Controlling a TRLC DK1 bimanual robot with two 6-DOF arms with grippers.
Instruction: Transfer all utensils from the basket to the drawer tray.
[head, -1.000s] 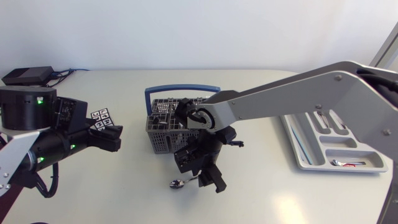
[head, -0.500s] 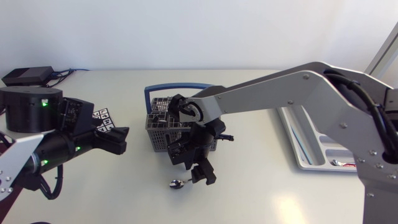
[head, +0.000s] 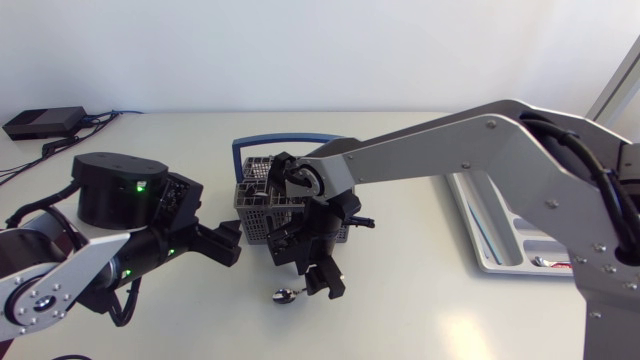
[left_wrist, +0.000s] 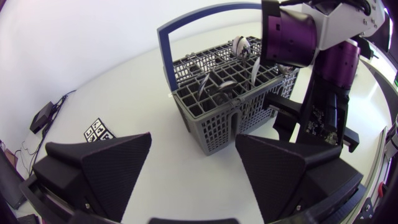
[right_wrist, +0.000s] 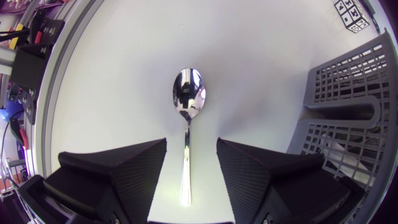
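Observation:
The grey basket (head: 262, 198) with a blue handle stands mid-table, and several utensils (left_wrist: 239, 47) stick up from its cells. A silver spoon (head: 286, 294) (right_wrist: 186, 127) lies flat on the table in front of it. My right gripper (head: 318, 272) (right_wrist: 191, 148) hangs over the spoon's handle, open, with the handle running between its fingers and clear of both. My left gripper (head: 228, 243) (left_wrist: 193, 152) is open just left of the basket, pointing at its near wall. The drawer tray (head: 492, 258) lies at the right edge with one utensil (head: 556, 262) in its front compartment.
My right arm (left_wrist: 323, 68) stands close against the basket's far side from the left gripper. A small marker tag (left_wrist: 99, 130) lies on the table beside the left gripper. A black box (head: 44, 122) with cables sits at the back left corner.
My left arm has swung right, up to the basket's left side. My right gripper shifted a little left and nearer the basket, staying over the spoon. The spoon has not moved.

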